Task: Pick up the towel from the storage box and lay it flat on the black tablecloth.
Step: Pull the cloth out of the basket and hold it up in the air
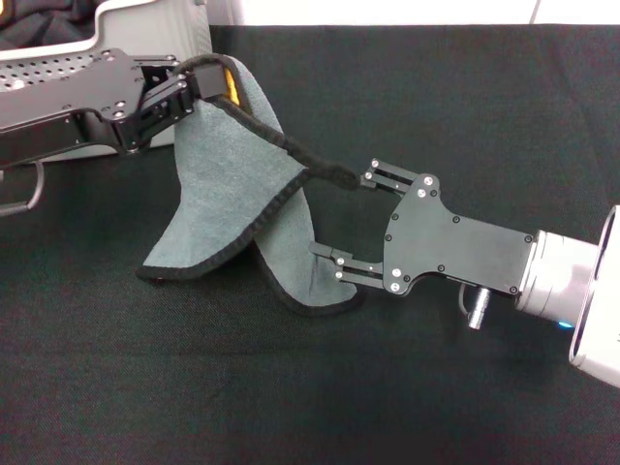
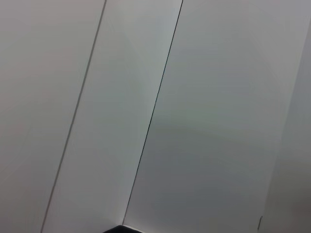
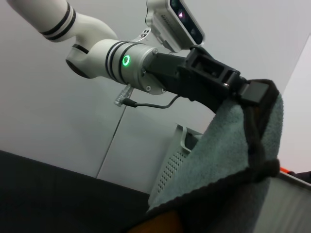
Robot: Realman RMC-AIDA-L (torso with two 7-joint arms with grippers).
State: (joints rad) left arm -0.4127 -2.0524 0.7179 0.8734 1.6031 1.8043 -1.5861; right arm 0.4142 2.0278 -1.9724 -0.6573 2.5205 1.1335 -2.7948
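The towel [image 1: 228, 189] hangs with its grey-green face showing, a sliver of yellow [image 1: 231, 85] at the top. Its lower corners rest on the black tablecloth [image 1: 455, 107]. My left gripper [image 1: 192, 89] is shut on the towel's top black-edged corner and holds it up just beside the storage box [image 1: 58, 60]. My right gripper [image 1: 341, 215] is open, its fingers [image 1: 380, 177] spread on either side of the towel's right edge, the upper one touching the edging. The right wrist view shows the towel [image 3: 228, 145] held by the left gripper [image 3: 252, 92].
The storage box's perforated wall also shows in the right wrist view [image 3: 176, 158], behind the towel. A dark cloth [image 1: 44, 24] lies inside the box. The left wrist view shows only white wall panels [image 2: 194, 121].
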